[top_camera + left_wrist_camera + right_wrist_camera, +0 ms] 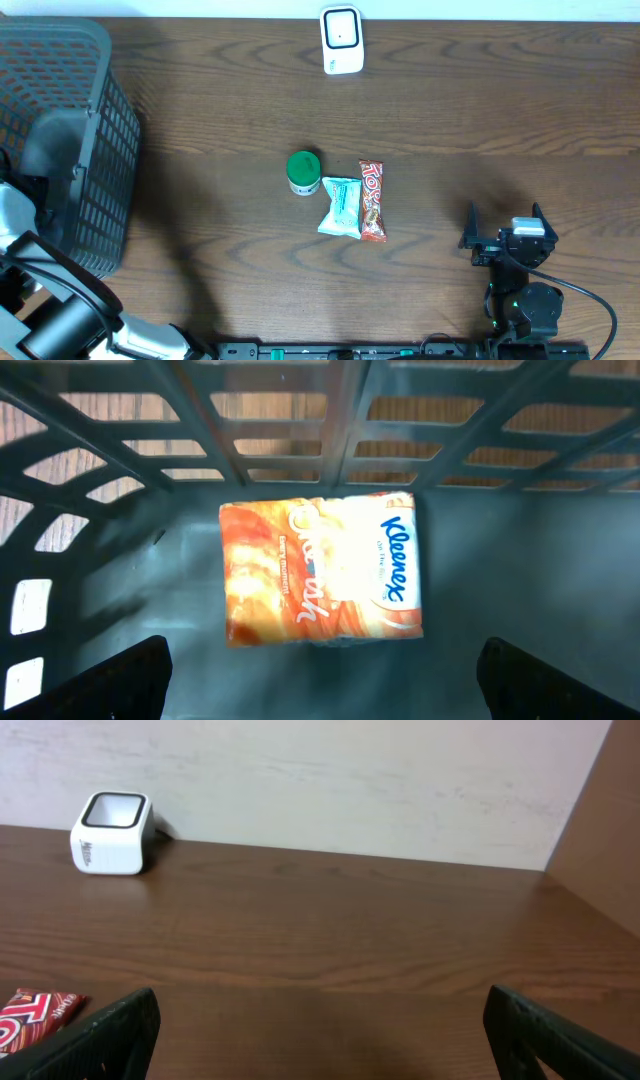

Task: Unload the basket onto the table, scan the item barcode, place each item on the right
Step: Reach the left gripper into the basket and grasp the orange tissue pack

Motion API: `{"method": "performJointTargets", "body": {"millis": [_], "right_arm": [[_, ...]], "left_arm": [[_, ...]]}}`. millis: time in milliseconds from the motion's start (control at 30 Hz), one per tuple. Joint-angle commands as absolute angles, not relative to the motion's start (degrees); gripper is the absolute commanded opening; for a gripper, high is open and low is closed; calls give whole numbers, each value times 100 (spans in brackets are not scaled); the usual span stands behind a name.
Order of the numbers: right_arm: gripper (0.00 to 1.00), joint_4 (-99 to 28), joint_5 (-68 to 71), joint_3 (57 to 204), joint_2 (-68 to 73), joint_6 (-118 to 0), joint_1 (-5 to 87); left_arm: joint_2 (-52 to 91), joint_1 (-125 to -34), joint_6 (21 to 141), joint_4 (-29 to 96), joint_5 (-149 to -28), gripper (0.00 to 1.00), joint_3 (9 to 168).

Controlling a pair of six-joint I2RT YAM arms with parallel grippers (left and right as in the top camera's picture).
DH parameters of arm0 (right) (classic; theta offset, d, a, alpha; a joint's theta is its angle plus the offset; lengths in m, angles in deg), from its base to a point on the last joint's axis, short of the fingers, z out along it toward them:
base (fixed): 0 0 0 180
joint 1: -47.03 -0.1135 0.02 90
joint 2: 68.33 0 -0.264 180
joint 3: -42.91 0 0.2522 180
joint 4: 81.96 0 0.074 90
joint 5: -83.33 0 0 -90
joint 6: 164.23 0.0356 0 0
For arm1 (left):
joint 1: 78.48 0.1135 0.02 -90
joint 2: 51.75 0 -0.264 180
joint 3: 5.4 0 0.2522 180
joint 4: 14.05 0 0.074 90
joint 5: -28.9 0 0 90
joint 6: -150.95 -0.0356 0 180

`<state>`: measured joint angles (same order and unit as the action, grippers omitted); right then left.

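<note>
Brown wood surface (450,100) holds a green tub (303,171), a blue packet (340,206) and a red candy bar (372,200) in the middle, well apart from the white scanner (341,40) at the far edge. Best to lift one gently and turn its barcode to the scanner. Right jaws are wide and empty. Left jaws are wide too, over a tissue pack (320,568) in the basket (100,120), not touching it.

Four items (372,200), one scanner (341,40), one basket (100,120)

Overhead down, left wrist inside basket (90,610) (close), right low toward scanner (110,835)
</note>
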<state>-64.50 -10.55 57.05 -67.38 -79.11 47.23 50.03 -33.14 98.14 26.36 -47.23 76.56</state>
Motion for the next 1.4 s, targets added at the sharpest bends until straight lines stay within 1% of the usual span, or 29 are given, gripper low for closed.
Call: {"method": "performJointTargets", "body": {"millis": [0, 233, 767, 833, 900, 967, 1067, 1267, 1367], "right_arm": [[99, -6430, -1106, 5699, -6793, -7964, 4660], [99, -6430, -1106, 5699, -6793, -7964, 4660], [99, -6430, -1103, 5699, -6793, -7966, 4660], [99, -6430, -1106, 5699, -6793, -7964, 4660], [99, -6430, -1106, 5699, -6793, -7964, 4660], [99, -6430, -1106, 5699, -6793, -7966, 4660], [99, -6428, -1106, 5699, -6793, -7966, 4660], [99, -6430, -1103, 5699, -6793, -7964, 4660], [99, -6428, -1106, 5699, -6793, -7966, 4660]], "left_arm": [[5200, -3307, 9696, 2634, -4622, 98, 7718], [5265, -3307, 9652, 2634, -4253, 98, 7716], [6131, -3307, 9650, 2538, -4240, 98, 7716], [6122, -3307, 9648, 2538, -4240, 88, 7718], [6104, -3307, 9635, 2582, -4240, 73, 7718], [6070, -3307, 9530, 2599, -4240, 62, 7718], [5956, -3307, 9348, 2660, -4240, 58, 7724], [5342, -3310, 9204, 2789, -4246, 57, 7726], [4867, -3310, 9209, 2912, -4587, 57, 7729]]}}
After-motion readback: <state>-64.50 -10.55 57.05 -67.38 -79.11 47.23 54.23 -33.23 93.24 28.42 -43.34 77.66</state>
